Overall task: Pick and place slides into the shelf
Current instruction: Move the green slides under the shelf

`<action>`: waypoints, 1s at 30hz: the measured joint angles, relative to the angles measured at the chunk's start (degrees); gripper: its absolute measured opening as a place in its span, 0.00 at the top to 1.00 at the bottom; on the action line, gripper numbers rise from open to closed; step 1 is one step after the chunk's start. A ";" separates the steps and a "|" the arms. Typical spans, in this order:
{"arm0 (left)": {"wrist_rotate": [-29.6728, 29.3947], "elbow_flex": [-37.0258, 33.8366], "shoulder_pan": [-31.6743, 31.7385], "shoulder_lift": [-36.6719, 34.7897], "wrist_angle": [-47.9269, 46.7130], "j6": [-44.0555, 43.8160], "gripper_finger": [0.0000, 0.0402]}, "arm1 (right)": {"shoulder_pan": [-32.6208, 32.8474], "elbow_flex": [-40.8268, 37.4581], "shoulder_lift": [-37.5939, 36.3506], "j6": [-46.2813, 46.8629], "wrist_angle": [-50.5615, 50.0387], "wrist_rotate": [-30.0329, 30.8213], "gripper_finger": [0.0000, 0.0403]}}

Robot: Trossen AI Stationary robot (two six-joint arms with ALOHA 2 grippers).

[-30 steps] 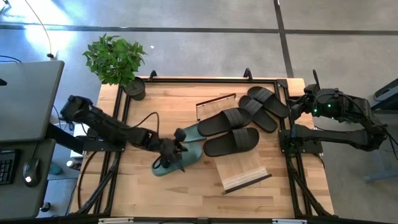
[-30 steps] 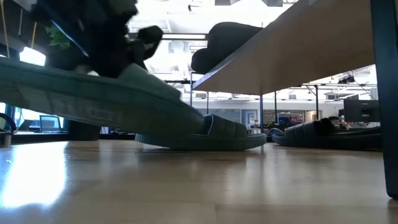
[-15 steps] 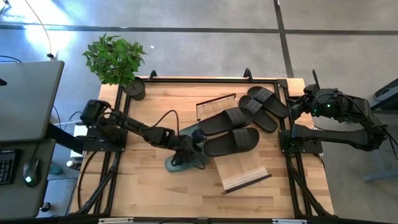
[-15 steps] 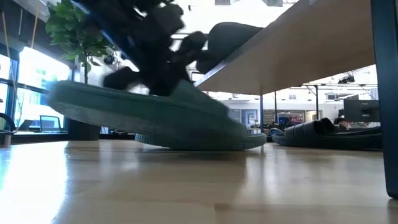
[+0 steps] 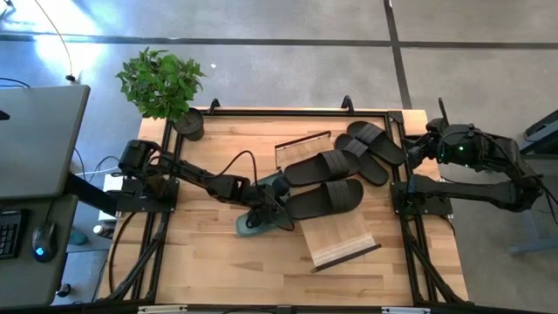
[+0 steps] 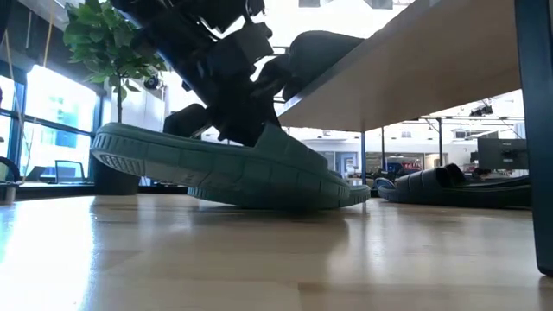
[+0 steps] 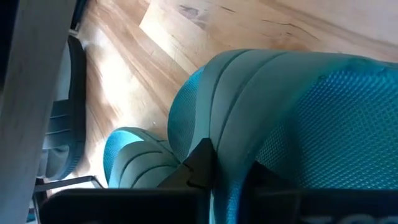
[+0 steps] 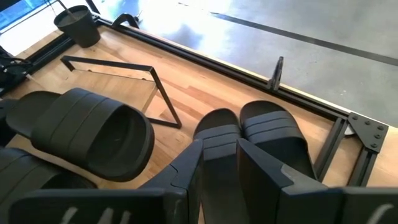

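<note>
From above, the left hand [image 5: 261,212] sits over the green slide [image 5: 255,223], hiding its strap. The second green slide [image 5: 272,184] is mostly buried under arm and a black slide [image 5: 315,168]. At desk height the shelf [image 6: 406,69] runs off the frame, and the black slides [image 6: 449,183] behind are too small to count.
</note>
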 joint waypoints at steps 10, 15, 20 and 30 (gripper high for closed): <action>-0.22 0.00 0.02 0.00 -0.36 -1.22 0.77 | -0.01 0.00 0.00 0.00 -0.03 0.03 0.78; -2.69 0.00 -0.02 -0.04 -1.69 -1.21 0.66 | -0.01 0.00 0.00 0.00 -0.05 0.04 0.78; -8.92 0.00 -0.98 -0.10 -4.17 -1.06 0.58 | -0.01 0.00 0.00 0.00 -0.07 0.06 0.78; -15.35 0.00 -6.54 -4.26 -7.88 -2.66 0.55 | -0.01 0.00 -0.02 -0.01 -0.08 0.09 0.78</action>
